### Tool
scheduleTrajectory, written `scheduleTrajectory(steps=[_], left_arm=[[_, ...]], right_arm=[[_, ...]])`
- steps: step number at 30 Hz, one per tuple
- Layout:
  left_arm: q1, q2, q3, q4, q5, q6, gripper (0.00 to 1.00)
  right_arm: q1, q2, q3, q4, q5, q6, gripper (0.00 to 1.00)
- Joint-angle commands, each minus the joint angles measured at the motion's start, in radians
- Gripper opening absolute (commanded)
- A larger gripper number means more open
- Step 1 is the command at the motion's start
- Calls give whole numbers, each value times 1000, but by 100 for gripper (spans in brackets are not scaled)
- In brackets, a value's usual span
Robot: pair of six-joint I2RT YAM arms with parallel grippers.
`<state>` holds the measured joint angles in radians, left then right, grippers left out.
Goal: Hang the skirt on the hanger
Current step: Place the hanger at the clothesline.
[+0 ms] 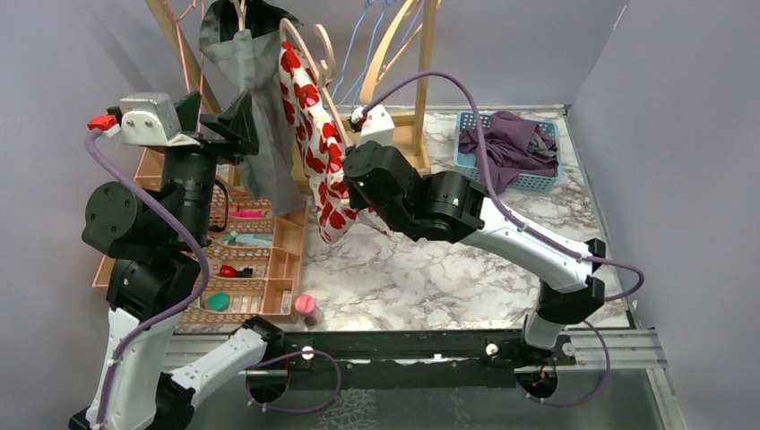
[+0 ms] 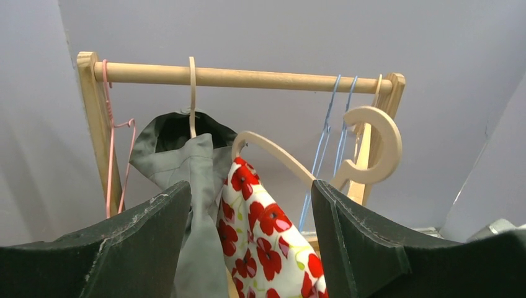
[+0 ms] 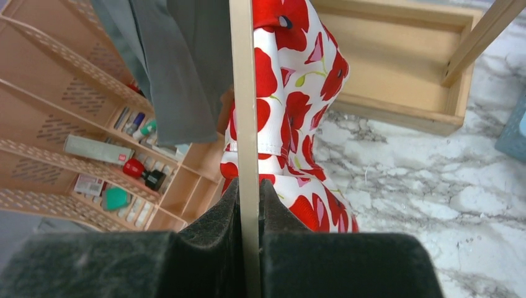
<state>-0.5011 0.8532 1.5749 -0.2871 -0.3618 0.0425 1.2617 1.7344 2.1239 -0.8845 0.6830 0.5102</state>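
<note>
Marble bench [image 1: 430,269] here: my right gripper [image 3: 248,198] pinches the pale wooden hanger [image 3: 243,93], white red-poppy skirt [image 3: 291,93] draped over it toward the far-left corner; left gripper [image 2: 249,189] jaws spread wide.

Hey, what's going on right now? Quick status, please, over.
Right gripper shut on pale wooden hanger. Left gripper open, empty. White skirt with red poppies draped over that hanger. Grey garment hangs close beside it.
</note>
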Motion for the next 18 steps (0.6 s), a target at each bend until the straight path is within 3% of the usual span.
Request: scheduleTrajectory(steps=[1,18], left_arm=[[3,-21,-1,-26,-30,11,74],[2,-103,-16,-99,-86,11,74]], right_arm=[[-22,55,132,79,96,-87,1],[-120,282,292,392,52,-233,1]])
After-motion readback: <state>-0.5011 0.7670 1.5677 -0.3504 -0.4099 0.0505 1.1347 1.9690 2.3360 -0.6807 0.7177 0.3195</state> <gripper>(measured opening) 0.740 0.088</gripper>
